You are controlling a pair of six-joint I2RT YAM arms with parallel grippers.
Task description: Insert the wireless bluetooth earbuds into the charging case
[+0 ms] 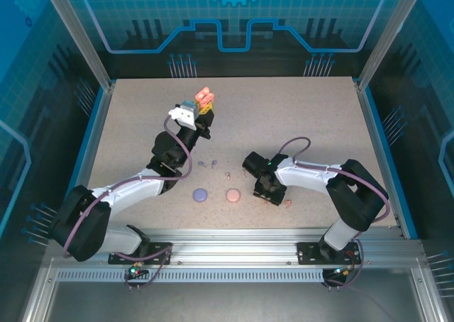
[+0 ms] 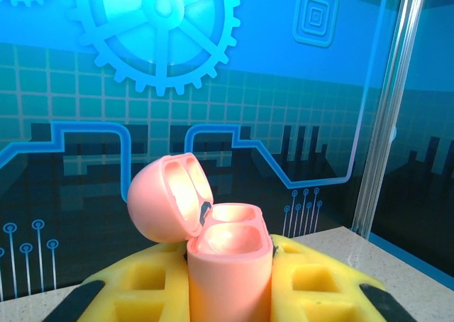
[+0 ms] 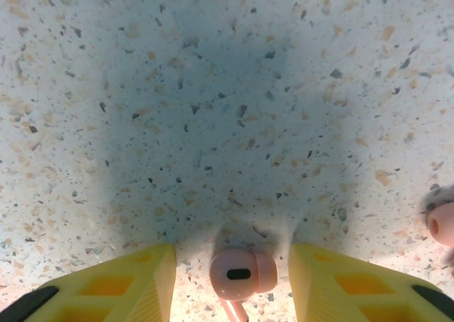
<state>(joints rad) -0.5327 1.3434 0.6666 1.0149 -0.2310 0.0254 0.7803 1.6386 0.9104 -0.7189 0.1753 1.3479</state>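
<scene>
Beige speckled tabletop [image 3: 213, 88] under pink earbud [image 3: 242, 271]; blue gear-print walls [image 2: 163, 24], metal post [image 2: 386, 123].

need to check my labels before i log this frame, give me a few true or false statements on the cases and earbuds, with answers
1. The left tool grips an open case. True.
2. Both cups in that case hold earbuds. False: both are empty.
3. A pink earbud lies on the table, between the fingers of the right tool. True.
4. The right tool is clamped tight on that earbud. False: its fingers stand clear of it on both sides.
5. The purple case on the table is open. False: its lid is shut.
</scene>
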